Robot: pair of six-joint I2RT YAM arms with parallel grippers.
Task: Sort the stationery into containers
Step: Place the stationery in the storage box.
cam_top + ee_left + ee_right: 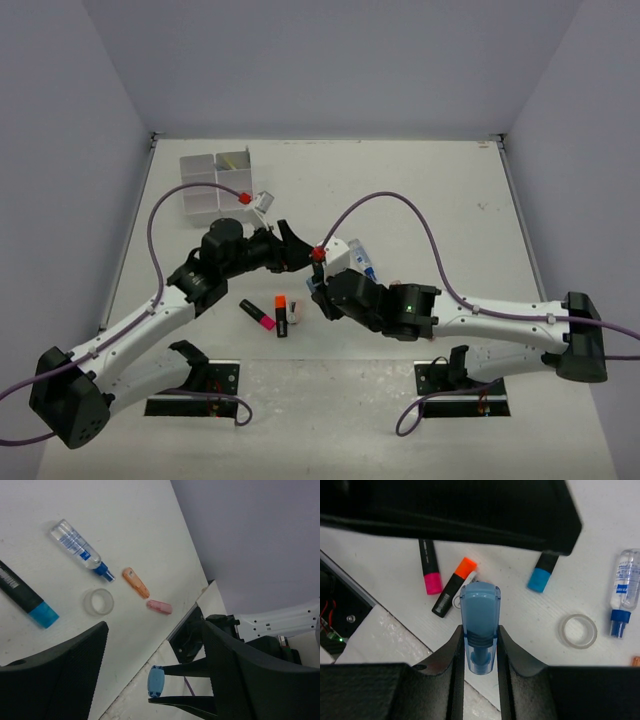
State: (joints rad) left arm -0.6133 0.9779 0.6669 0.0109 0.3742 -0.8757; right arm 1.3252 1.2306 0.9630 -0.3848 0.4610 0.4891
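Observation:
My right gripper (480, 630) is shut on a small light-blue eraser (480, 625) and holds it above the table. In the left wrist view the same eraser (156, 681) hangs between the wide-apart fingers of my left gripper (155, 630), which is open and touches nothing. Both grippers meet mid-table, left (290, 245) and right (318, 283). On the table lie a pink-ended highlighter (431, 572), an orange-ended one (454, 587), a blue-ended one (542, 575), a clear tape ring (577, 631), a blue-capped tube (624, 592), an orange eraser (136, 582) and a pink eraser (159, 607). The containers (200, 165) stand at the far left.
The table's near edge and the arms' black mounting plates (195, 385) lie just in front of the highlighters (270, 314). Purple cables (400, 205) loop over the middle. Grey walls close off the far and side edges.

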